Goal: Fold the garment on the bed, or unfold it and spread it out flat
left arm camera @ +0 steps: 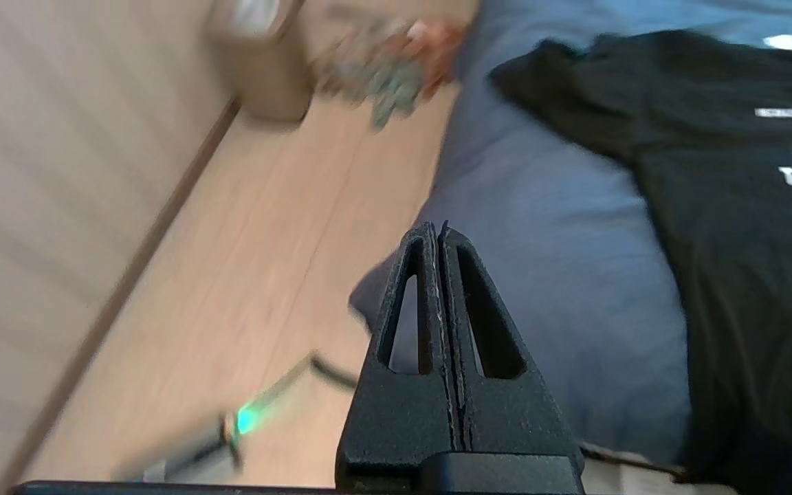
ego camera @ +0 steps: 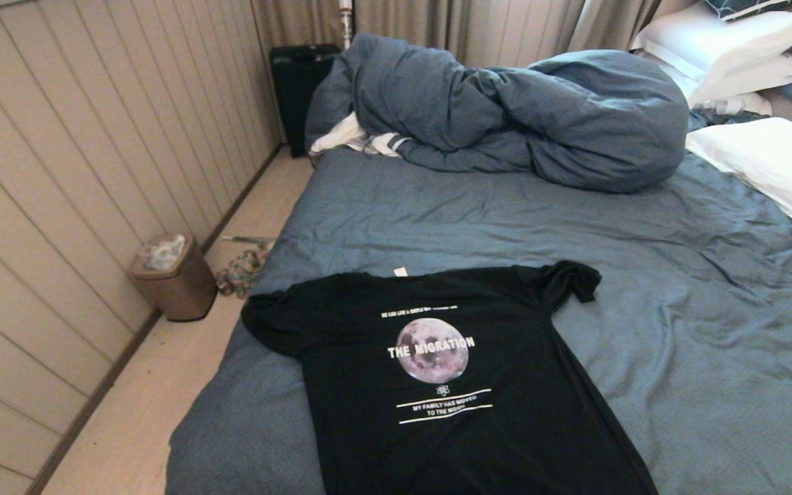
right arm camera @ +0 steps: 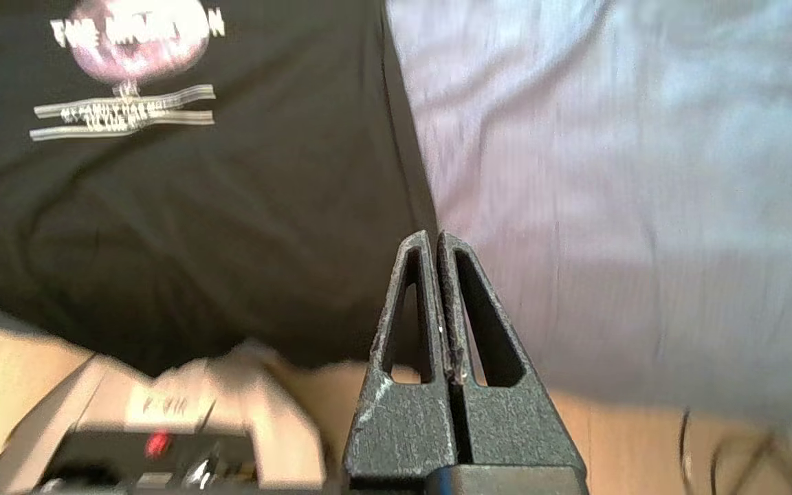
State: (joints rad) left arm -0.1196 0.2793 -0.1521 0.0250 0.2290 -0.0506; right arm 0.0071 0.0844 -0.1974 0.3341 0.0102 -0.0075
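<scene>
Wrinkled blue-grey sheet covers your large bed (ego camera: 678,289), with the black short-sleeved moon-print T-shirt (ego camera: 451,385) spread flat, print up, at its near edge toward the left side. Your left gripper (left arm camera: 442,230) and right gripper (right arm camera: 435,239) hover off that edge, both closed and empty. Bare sheet stretches rightward.

the left pincer (left arm camera: 439,230) is matte black with a grainy, rough-textured surface: 2 tapering triangular fingers (left arm camera: 410,302), each pierced by a long slot-shaped cutout, rising from a broad black base. the right pincer (right arm camera: 435,240) is built the same, its black finish scuffed with pale specks and whitish wear along the inner edges of its fingers (right arm camera: 406,309)
</scene>
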